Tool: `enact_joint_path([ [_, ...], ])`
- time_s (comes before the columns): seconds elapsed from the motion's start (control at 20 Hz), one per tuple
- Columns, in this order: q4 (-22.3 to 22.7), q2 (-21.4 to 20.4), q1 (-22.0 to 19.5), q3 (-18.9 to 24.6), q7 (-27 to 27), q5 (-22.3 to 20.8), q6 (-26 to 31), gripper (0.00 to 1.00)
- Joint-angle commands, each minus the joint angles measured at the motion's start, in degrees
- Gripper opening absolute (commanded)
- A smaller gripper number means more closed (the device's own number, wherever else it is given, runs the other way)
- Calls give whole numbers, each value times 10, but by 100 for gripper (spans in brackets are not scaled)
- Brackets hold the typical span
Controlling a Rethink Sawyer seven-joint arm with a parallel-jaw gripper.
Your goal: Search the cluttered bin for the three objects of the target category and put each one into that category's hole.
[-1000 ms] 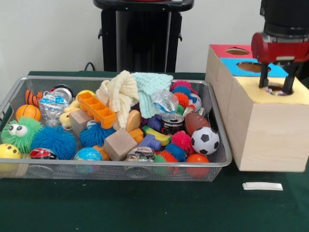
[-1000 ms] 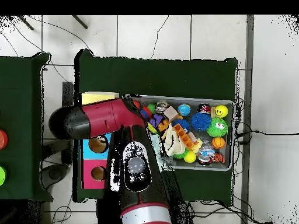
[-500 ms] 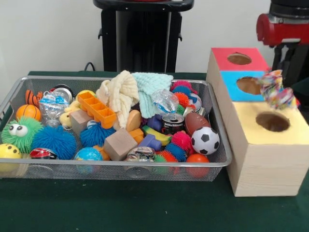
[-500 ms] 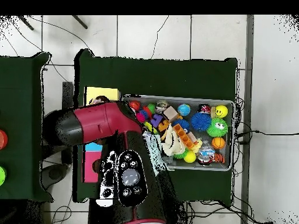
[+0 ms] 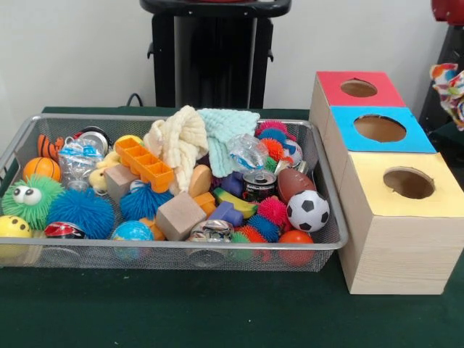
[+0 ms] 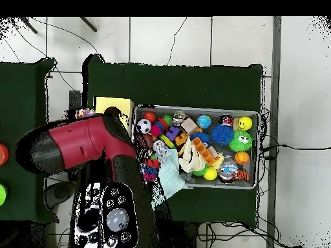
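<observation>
Hanging multicoloured patchwork rag [image 5: 449,85] beyond the yellow-topped box [image 5: 400,217], pincer grip unclear

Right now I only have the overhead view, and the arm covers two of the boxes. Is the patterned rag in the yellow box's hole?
Observer: No. In the front view the rag hangs in the air at the right edge, higher than the box tops. What holds it is cut off there.
Operator: Is anything in the yellow hole?
Observer: The hole looks dark and open, and nothing sticks out of it.
Operator: And the two holes under the arm?
Observer: The blue-topped box's hole and the red-topped box's hole both show open, with nothing at their mouths.
</observation>
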Motion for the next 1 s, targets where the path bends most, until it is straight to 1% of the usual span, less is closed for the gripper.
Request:
enact_joint_path([
  [0.05,18,4,-10,10,45,14,58,0],
  [0.25,16,7,-9,8,46,15,61,0],
  [0.45,4,9,-5,7,52,18,72,0],
  [0.55,7,5,-2,5,58,20,73,0],
  [0.65,8,-2,-6,6,51,23,84,0],
  [0.75,5,0,-13,7,37,20,93,0],
  [1.0,11,18,-30,12,17,13,70,0],
])
